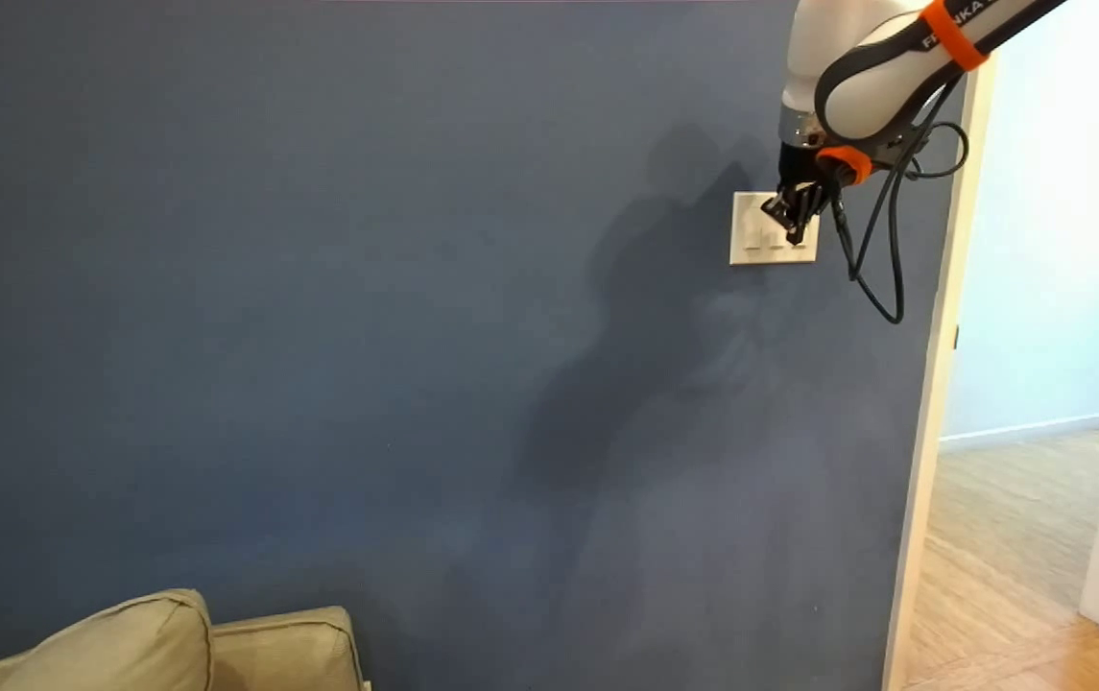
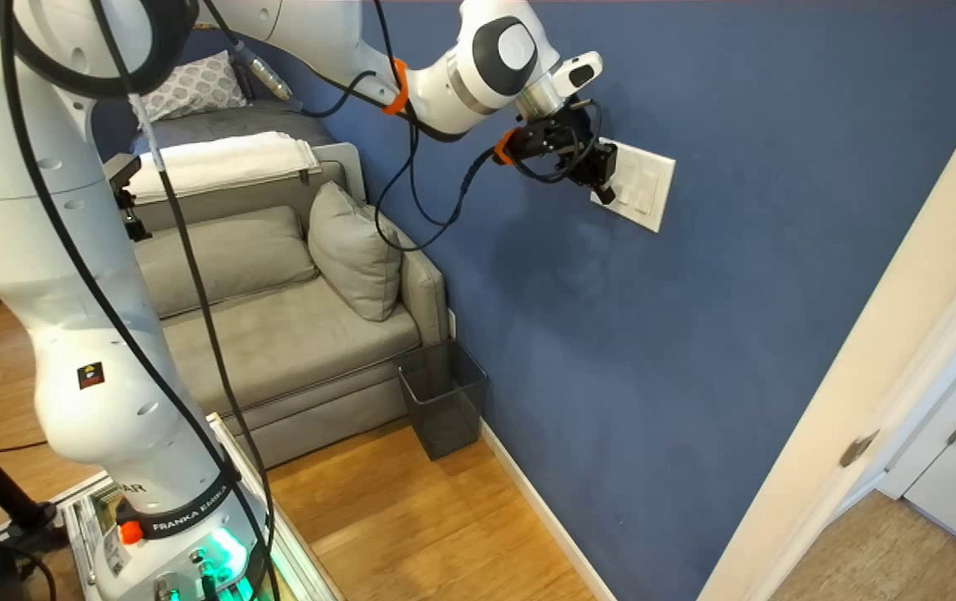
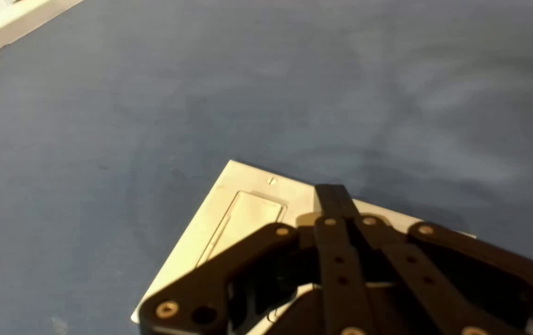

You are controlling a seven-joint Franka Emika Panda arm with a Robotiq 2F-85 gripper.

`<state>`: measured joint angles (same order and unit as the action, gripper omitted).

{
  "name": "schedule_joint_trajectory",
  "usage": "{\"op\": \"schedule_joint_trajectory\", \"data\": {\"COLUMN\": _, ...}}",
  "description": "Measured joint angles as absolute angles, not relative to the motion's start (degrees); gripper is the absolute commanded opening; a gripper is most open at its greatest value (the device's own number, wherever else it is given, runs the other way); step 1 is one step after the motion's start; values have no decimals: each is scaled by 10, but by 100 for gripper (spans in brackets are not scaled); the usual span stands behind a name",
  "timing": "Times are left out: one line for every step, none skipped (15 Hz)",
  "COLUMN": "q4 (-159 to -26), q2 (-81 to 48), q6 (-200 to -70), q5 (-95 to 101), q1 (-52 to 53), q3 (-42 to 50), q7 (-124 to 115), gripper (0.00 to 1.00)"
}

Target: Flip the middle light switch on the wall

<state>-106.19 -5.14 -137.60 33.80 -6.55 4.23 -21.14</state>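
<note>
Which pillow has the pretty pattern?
The far pillow, behind the sofa: it has grey-white shapes. The sofa's long pillow and corner pillow are plain.

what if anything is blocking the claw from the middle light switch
Nothing visible stands between the claw and the middle light switch. The claw itself covers part of the switch plate, so I can't tell whether it touches the switch.

behind the black gripper, the switch plate is cream, the wall slate-blue; well apart, a pillow patterned grey-and-white.
</note>
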Motion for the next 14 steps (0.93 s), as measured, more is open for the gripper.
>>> {"op": "schedule_joint_trajectory", "data": {"q4": -1062, "q2": -54, "q6": -1389, "q5": 340, "q1": -65, "q3": 44, "q7": -211, "gripper": 0}}
{"op": "schedule_joint_trajectory", "data": {"q4": -1062, "q2": -56, "q6": -1401, "q5": 341, "q1": -65, "q3": 46, "q7": -211, "gripper": 0}}
{"op": "schedule_joint_trajectory", "data": {"q4": -1062, "q2": -58, "q6": -1411, "q5": 342, "q1": -65, "q3": 47, "q7": -211, "gripper": 0}}
{"op": "schedule_joint_trajectory", "data": {"q4": -1062, "q2": -59, "q6": -1419, "q5": 342, "q1": -65, "q3": 48, "q7": -211, "gripper": 0}}
{"op": "schedule_joint_trajectory", "data": {"q4": -1062, "q2": -61, "q6": -1424, "q5": 342, "q1": -65, "q3": 48, "q7": -211, "gripper": 0}}
{"op": "schedule_joint_trajectory", "data": {"q4": -1062, "q2": -63, "q6": -1428, "q5": 342, "q1": -65, "q3": 49, "q7": -211, "gripper": 0}}
{"op": "schedule_joint_trajectory", "data": {"q4": -1062, "q2": -65, "q6": -1433, "q5": 342, "q1": -64, "q3": 51, "q7": -211, "gripper": 0}}
{"op": "schedule_joint_trajectory", "data": {"q4": -1062, "q2": -67, "q6": -1438, "q5": 342, "q1": -64, "q3": 52, "q7": -211, "gripper": 0}}
{"op": "schedule_joint_trajectory", "data": {"q4": -1062, "q2": -69, "q6": -1443, "q5": 343, "q1": -64, "q3": 54, "q7": -212, "gripper": 0}}
{"op": "schedule_joint_trajectory", "data": {"q4": -1062, "q2": -70, "q6": -1448, "q5": 346, "q1": -63, "q3": 55, "q7": -212, "gripper": 0}}
{"op": "schedule_joint_trajectory", "data": {"q4": -1063, "q2": -71, "q6": -1451, "q5": 348, "q1": -62, "q3": 57, "q7": -213, "gripper": 0}}
{"op": "schedule_joint_trajectory", "data": {"q4": -1063, "q2": -72, "q6": -1452, "q5": 351, "q1": -60, "q3": 59, "q7": -213, "gripper": 0}}
{"op": "schedule_joint_trajectory", "data": {"q4": -1063, "q2": -72, "q6": -1452, "q5": 352, "q1": -58, "q3": 61, "q7": -213, "gripper": 0}}
{"op": "schedule_joint_trajectory", "data": {"q4": -1063, "q2": -72, "q6": -1452, "q5": 353, "q1": -57, "q3": 62, "q7": -213, "gripper": 0}}
